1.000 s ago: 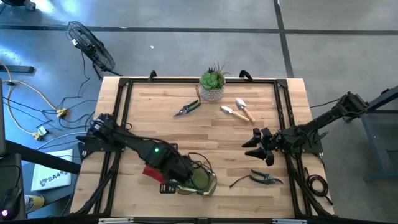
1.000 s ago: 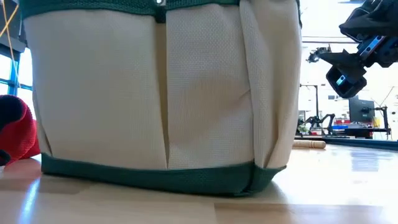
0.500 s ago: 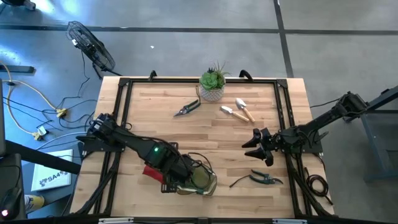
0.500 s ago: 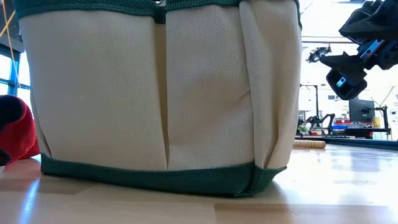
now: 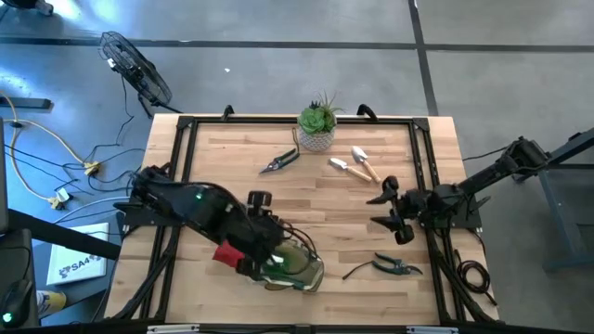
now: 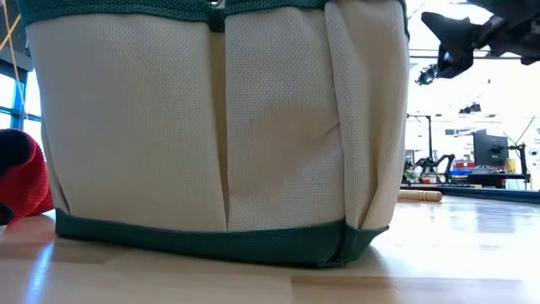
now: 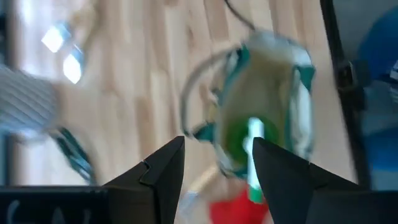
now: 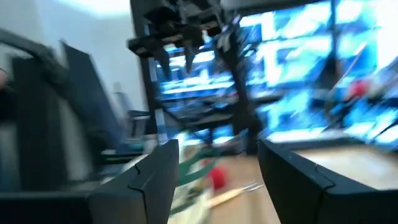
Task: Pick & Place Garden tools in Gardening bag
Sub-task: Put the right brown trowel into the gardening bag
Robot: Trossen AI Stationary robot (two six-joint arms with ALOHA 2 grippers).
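Directly below left gripper (image 7: 214, 165), fingers spread, empty: gardening bag (image 7: 267, 112).

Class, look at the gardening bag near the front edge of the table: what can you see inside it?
Inside the gardening bag a green-and-white piece shows through the opening, below the left end effector. The left arm and the bag's walls hide anything deeper.
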